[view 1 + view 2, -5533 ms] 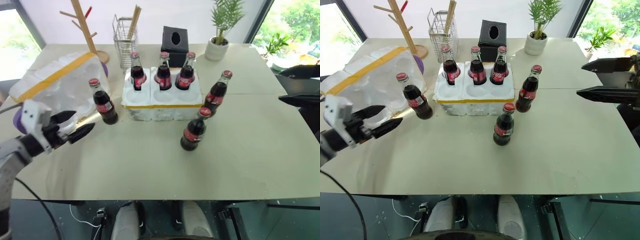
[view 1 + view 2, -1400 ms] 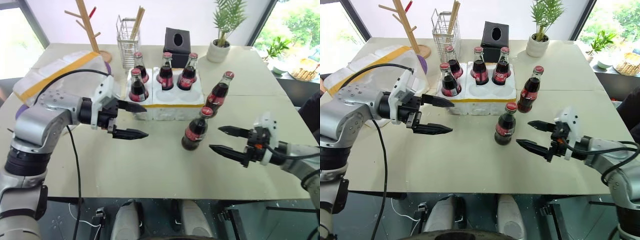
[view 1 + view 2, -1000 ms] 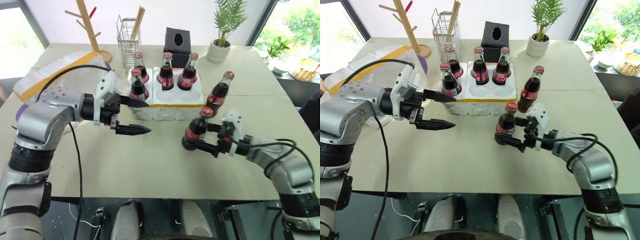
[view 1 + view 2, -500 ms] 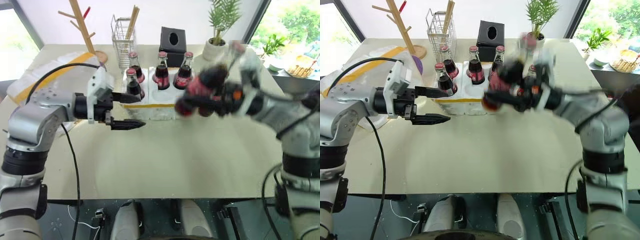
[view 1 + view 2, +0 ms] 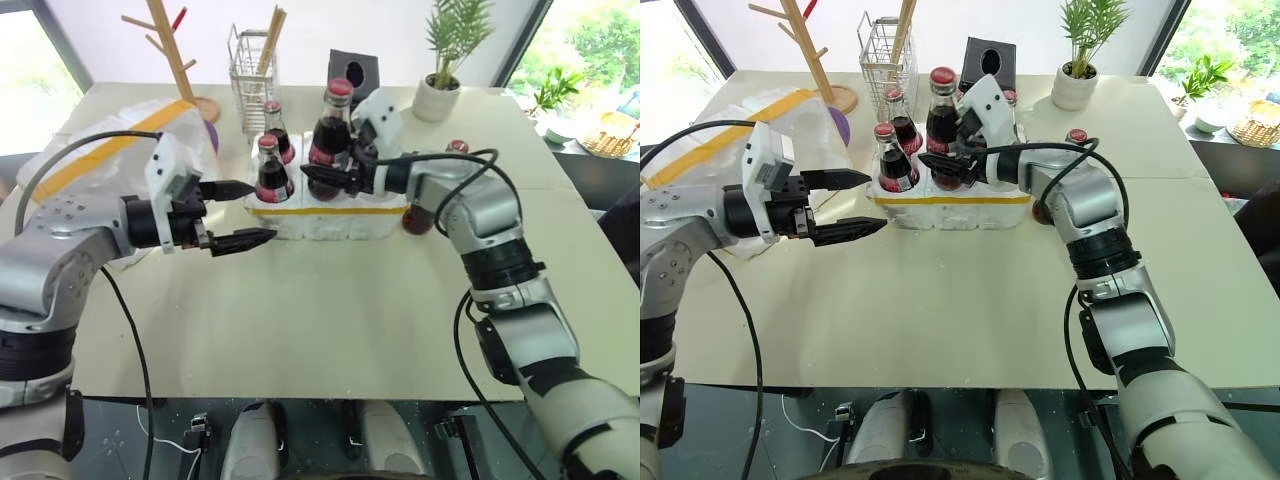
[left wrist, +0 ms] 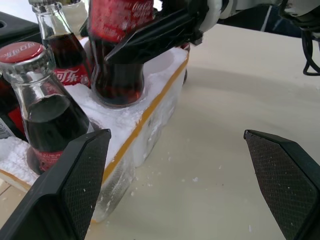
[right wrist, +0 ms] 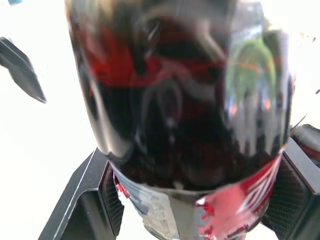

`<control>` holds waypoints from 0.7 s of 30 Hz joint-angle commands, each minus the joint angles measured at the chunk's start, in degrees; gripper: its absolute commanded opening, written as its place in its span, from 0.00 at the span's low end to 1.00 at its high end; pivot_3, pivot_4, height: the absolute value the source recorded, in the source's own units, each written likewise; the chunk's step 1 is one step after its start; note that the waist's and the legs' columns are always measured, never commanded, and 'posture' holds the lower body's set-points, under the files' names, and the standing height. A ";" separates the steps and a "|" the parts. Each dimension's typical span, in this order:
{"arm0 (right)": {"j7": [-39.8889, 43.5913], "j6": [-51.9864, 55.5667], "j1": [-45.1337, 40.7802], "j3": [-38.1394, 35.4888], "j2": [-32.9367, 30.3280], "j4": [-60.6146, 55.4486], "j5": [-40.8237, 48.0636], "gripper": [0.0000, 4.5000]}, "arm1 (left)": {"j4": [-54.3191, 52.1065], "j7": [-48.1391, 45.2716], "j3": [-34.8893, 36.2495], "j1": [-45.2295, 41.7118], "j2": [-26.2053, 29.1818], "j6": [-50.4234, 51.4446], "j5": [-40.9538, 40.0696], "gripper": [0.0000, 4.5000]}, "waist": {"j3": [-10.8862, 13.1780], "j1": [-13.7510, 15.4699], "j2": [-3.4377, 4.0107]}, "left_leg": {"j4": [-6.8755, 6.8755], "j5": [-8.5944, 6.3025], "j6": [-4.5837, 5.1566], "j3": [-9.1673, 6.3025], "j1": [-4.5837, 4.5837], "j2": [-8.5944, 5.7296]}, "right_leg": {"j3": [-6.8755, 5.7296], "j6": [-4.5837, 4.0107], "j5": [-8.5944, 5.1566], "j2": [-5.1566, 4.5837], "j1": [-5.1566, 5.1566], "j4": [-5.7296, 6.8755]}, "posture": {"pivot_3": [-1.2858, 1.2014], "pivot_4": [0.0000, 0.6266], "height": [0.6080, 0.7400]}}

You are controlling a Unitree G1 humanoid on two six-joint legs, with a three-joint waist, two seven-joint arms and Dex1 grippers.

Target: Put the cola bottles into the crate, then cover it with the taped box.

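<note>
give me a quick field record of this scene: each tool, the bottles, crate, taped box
left tool: open, empty, beside the crate's front left corner
right tool: shut on a cola bottle, holding it upright over the crate
crate: on the table, yellow band on its front side
bottles in crate: front left bottle, back left bottle; others hidden by the arm
bottle outside crate: standing on the table to the crate's right
taped box: on the table at the left, not on the crate

I see my right tool (image 5: pixel 322 181) clamping one upright cola bottle (image 5: pixel 331 128) over the crate (image 5: pixel 330 213); the taped box (image 5: pixel 105 157) lies beyond my left tool (image 5: pixel 245 214).
</note>
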 commanded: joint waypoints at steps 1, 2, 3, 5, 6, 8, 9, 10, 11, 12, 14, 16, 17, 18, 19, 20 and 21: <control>-0.27 -3.34 -2.49 -1.35 1.84 3.01 -2.12 0.64 | -2.46 1.35 2.16 0.06 0.50 0.01 -1.57 1.00 | 0.01 -0.03 0.01 | 0.00 0.01 -0.02 -0.01 0.00 0.01 | 0.00 0.00 0.00 0.01 -0.02 0.01 | 0.52 0.24 1.00; -0.41 -3.22 -3.02 -2.16 2.30 3.99 -2.07 0.64 | -2.53 1.68 2.21 0.16 0.53 -0.07 -1.72 1.00 | 0.01 -0.03 0.01 | -0.01 0.02 -0.03 0.00 -0.02 0.01 | 0.00 -0.01 0.00 0.02 -0.05 0.03 | 0.52 0.24 1.00; -0.48 -2.90 -3.49 -2.76 2.60 4.88 -2.10 0.64 | -2.54 1.96 2.25 0.20 0.57 -0.13 -1.86 1.00 | 0.01 -0.02 0.01 | -0.01 0.03 -0.06 0.00 -0.13 0.01 | 0.00 -0.01 0.00 0.02 -0.17 0.05 | 0.52 0.24 1.00; -0.12 -2.07 -3.89 -3.12 2.80 6.13 -2.29 0.64 | -2.48 2.31 2.26 0.20 0.66 -0.29 -2.05 1.00 | 0.01 0.00 0.01 | 0.00 0.15 -0.26 0.00 -0.37 0.01 | 0.01 -0.01 0.01 0.02 -0.45 0.09 | 0.52 0.24 1.00; 0.41 -1.60 -3.73 -2.94 2.75 6.52 -2.38 0.64 | -2.43 2.44 2.19 0.18 0.65 -0.41 -2.07 1.00 | 0.01 0.00 0.01 | -0.01 0.19 -0.31 0.00 -0.40 0.01 | 0.01 -0.01 0.01 0.02 -0.49 0.08 | 0.52 0.24 1.00; 1.21 -0.62 -3.13 -2.76 2.92 7.14 -2.34 0.64 | -2.13 2.59 1.94 -0.01 0.60 -0.76 -1.93 1.00 | 0.01 -0.01 0.01 | -0.01 0.19 -0.32 0.01 -0.40 0.01 | 0.01 -0.01 0.01 0.02 -0.49 0.07 | 0.52 0.24 1.00; 1.34 0.15 -2.90 -2.86 3.10 7.42 -2.27 0.64 | -1.93 2.60 1.77 -0.14 0.56 -0.93 -1.82 1.00 | 0.01 -0.01 0.01 | -0.01 0.19 -0.32 0.01 -0.40 0.01 | 0.00 -0.01 0.01 0.02 -0.49 0.07 | 0.52 0.24 1.00; 1.22 0.67 -2.69 -3.09 3.30 7.52 -2.23 0.75 | -1.67 2.57 1.52 -0.35 0.50 -1.17 -1.61 1.00 | 0.01 -0.02 0.01 | -0.01 0.19 -0.31 0.01 -0.40 0.01 | 0.00 -0.01 0.01 0.02 -0.48 0.07 | 0.52 0.24 1.00; 1.04 1.03 -2.51 -3.32 3.41 7.39 -2.28 0.88 | -1.42 2.50 1.22 -0.60 0.42 -1.44 -1.39 1.00 | 0.01 -0.02 0.01 | -0.01 0.18 -0.30 0.01 -0.40 0.01 | 0.00 -0.01 0.01 0.02 -0.48 0.07 | 0.52 0.24 1.00; 0.90 1.22 -2.27 -3.62 3.48 6.95 -2.34 0.96 | -1.23 2.42 0.95 -0.84 0.32 -1.63 -1.24 1.00 | 0.00 -0.03 0.00 | -0.01 0.17 -0.28 0.01 -0.39 0.01 | 0.00 -0.01 0.01 0.02 -0.48 0.08 | 0.52 0.24 1.00; 0.72 2.51 -1.34 -4.98 3.15 3.86 -1.45 0.99 | -0.67 1.96 0.17 -1.58 0.04 -2.06 -1.05 1.00 | 0.00 -0.02 0.01 | -0.01 0.14 -0.24 0.00 -0.35 0.01 | 0.00 -0.01 0.01 0.02 -0.45 0.11 | 0.52 0.24 1.00; 0.78 5.01 0.38 -6.82 2.00 -1.07 0.12 0.99 | -0.17 1.44 -0.77 -2.41 -0.22 -2.42 -0.90 1.00 | 0.00 0.08 0.01 | -0.01 0.13 -0.21 -0.01 -0.35 0.01 | 0.00 -0.02 0.02 0.02 -0.45 0.13 | 0.52 0.24 1.00; 0.92 6.82 2.21 -7.93 0.53 -5.37 1.15 0.99 | 0.22 1.15 -1.40 -3.03 -0.46 -2.65 -0.76 1.00 | 0.00 0.34 0.00 | -0.01 0.13 -0.22 -0.01 -0.35 0.02 | 0.00 -0.02 0.02 0.02 -0.46 0.15 | 0.52 0.24 1.00; 0.94 9.29 4.47 -9.45 -1.34 -10.51 2.54 0.99 | 0.70 0.78 -2.03 -3.74 -0.77 -2.80 -0.71 1.00 | 0.00 0.62 -0.01 | -0.01 0.13 -0.22 -0.04 -0.36 0.02 | -0.02 -0.02 0.02 0.02 -0.44 0.14 | 0.52 0.24 1.00; 0.74 11.23 6.09 -10.48 -2.60 -14.28 3.59 0.99 | 1.01 0.53 -2.42 -4.19 -0.91 -2.88 -0.73 1.00 | -0.01 0.74 -0.01 | -0.01 0.14 -0.23 -0.07 -0.39 0.01 | -0.06 -0.02 0.02 0.01 -0.42 0.11 | 0.52 0.24 1.00; 0.49 13.27 7.66 -11.66 -3.86 -17.81 4.82 0.99 | 1.28 0.25 -2.77 -4.60 -1.05 -2.90 -0.76 1.00 | -0.01 0.79 -0.02 | 0.00 0.14 -0.24 -0.05 -0.38 0.00 | -0.06 -0.02 0.02 -0.01 -0.40 0.10 | 0.52 0.24 1.00; 0.38 15.29 9.17 -12.86 -5.16 -21.04 6.16 0.99 | 1.50 -0.07 -3.08 -4.95 -1.16 -2.97 -0.80 1.00 | -0.01 0.73 -0.02 | 0.01 0.14 -0.23 -0.02 -0.38 -0.01 | -0.06 -0.02 0.02 -0.04 -0.39 0.06 | 0.52 0.24 1.00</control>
